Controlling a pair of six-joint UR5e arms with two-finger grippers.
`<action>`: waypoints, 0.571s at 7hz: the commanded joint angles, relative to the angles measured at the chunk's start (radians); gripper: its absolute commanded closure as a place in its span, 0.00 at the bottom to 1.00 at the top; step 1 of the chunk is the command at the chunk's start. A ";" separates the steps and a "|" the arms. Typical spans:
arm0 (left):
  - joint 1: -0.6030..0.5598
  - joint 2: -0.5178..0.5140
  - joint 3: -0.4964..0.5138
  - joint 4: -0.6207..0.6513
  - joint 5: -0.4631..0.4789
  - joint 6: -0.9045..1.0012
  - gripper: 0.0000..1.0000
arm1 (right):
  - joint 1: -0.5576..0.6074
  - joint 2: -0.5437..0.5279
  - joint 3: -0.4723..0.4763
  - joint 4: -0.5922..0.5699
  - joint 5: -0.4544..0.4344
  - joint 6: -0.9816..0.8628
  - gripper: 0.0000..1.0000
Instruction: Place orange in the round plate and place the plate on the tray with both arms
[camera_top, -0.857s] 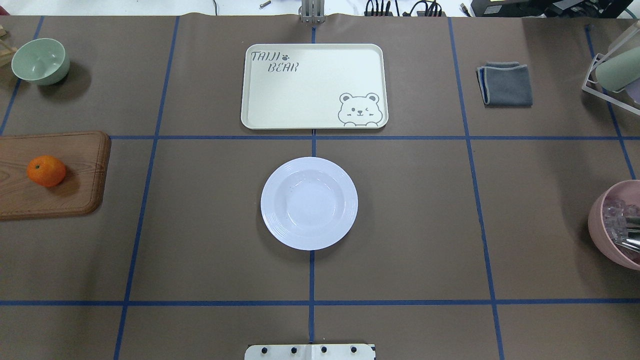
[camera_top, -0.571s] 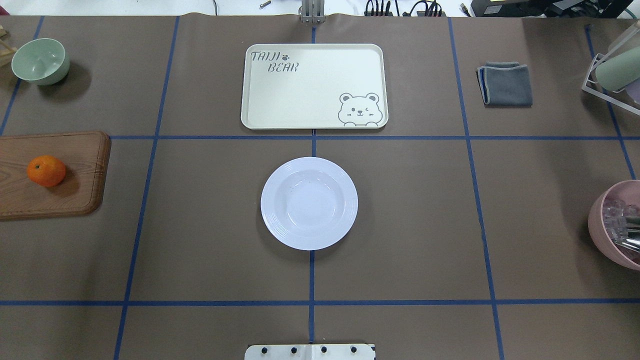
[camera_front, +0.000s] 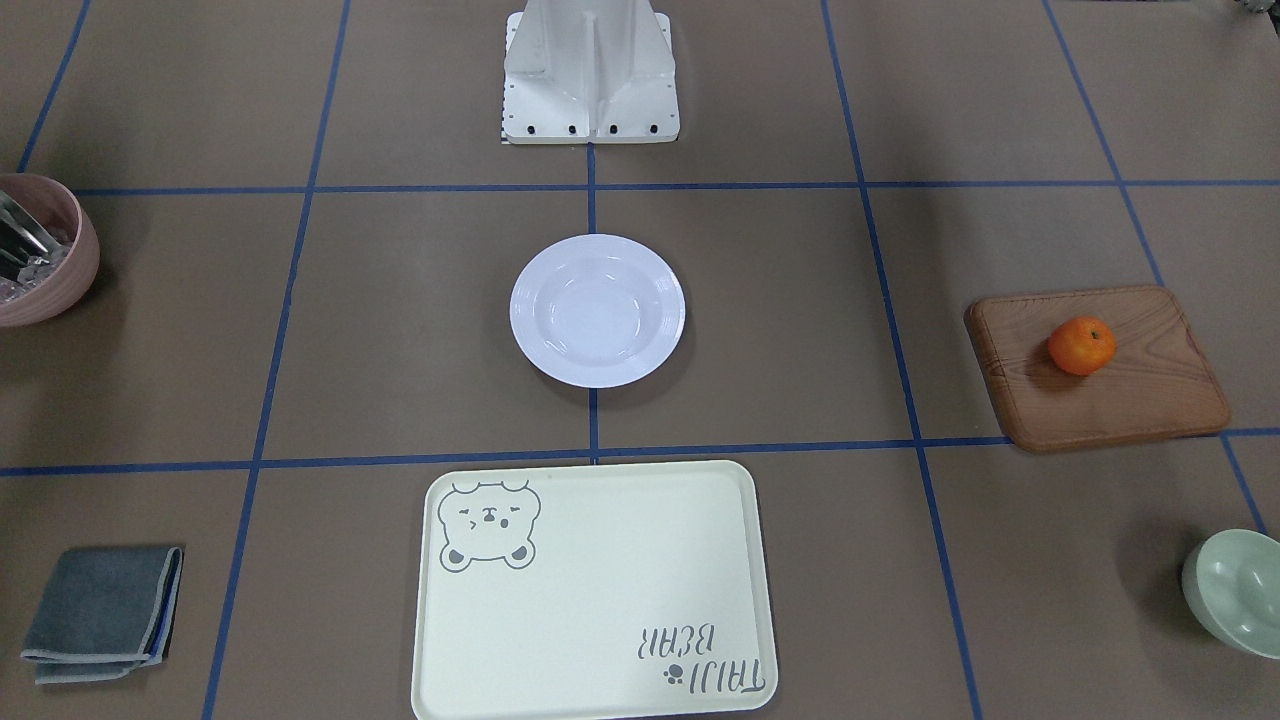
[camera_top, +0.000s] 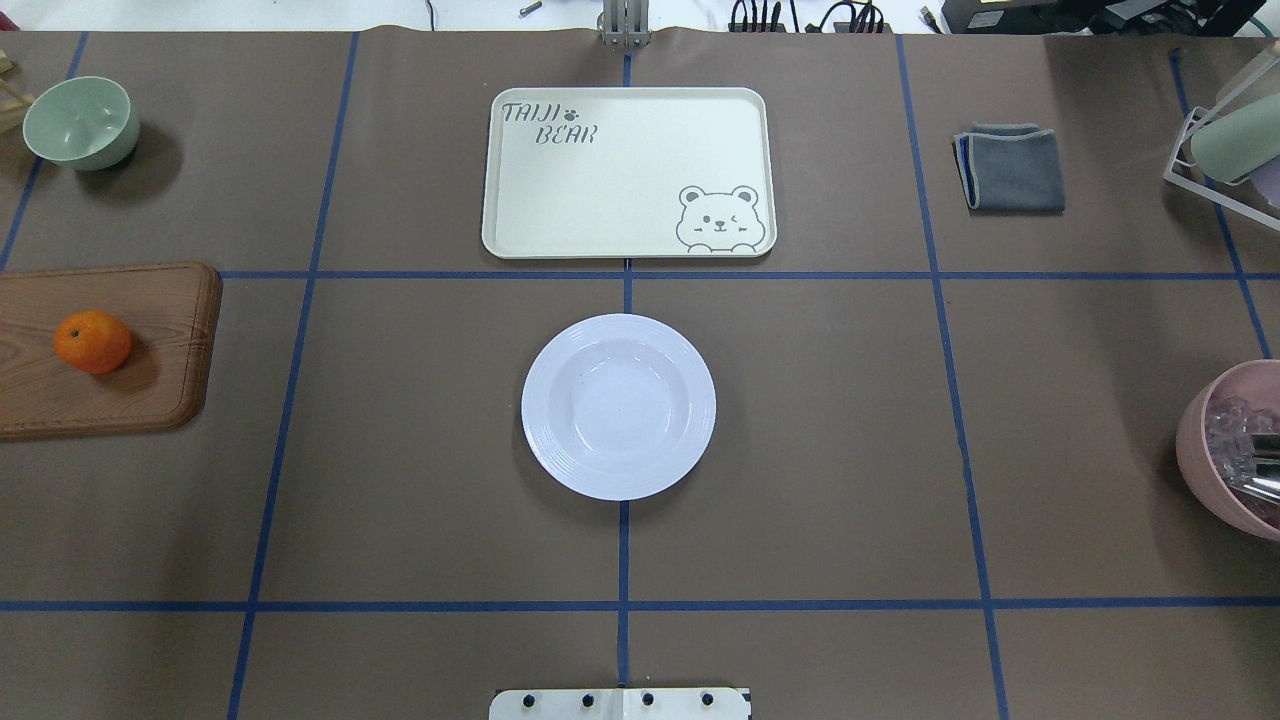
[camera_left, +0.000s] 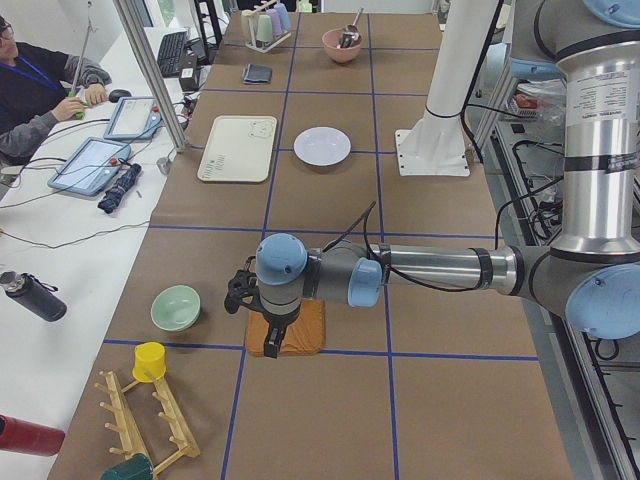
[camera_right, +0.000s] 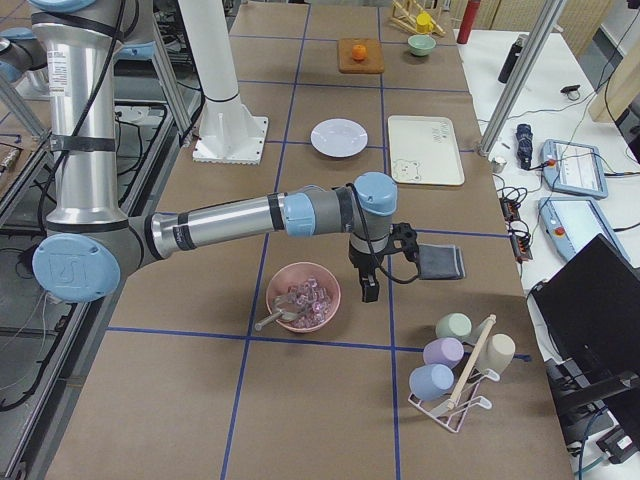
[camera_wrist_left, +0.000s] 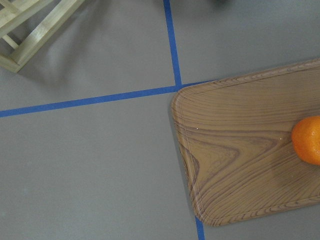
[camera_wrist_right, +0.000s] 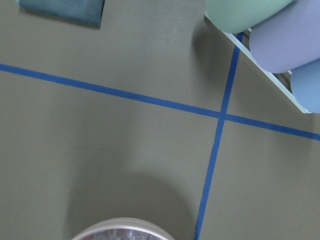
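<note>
The orange (camera_top: 92, 341) is found on the wooden board (camera_top: 150, 390), at 9 o'clock from the empty round plate (camera_top: 700, 410), with the tray (camera_top: 620, 180) at the plate's 12 o'clock, so the fruit is judged to be left to the left arm. The left gripper (camera_left: 270, 348) is held above the board, and the orange is caught only at the 3 o'clock edge of its wrist view, hence offset from it. Whether its fingers, or those of the right gripper (camera_right: 369, 290), are spread or pressed together cannot be told.

Brown table (camera_top: 420, 480) with blue tape grid (camera_top: 800, 605), white desk (camera_left: 50, 350) alongside
</note>
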 joint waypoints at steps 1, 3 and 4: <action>-0.001 -0.005 -0.006 -0.158 0.003 -0.003 0.01 | 0.001 0.089 0.043 0.002 -0.006 0.008 0.00; 0.000 -0.063 0.036 -0.392 0.032 -0.022 0.01 | 0.019 0.123 0.041 -0.001 -0.001 0.011 0.00; 0.000 -0.080 0.070 -0.401 -0.012 -0.109 0.01 | 0.030 0.120 0.040 0.016 -0.001 0.009 0.00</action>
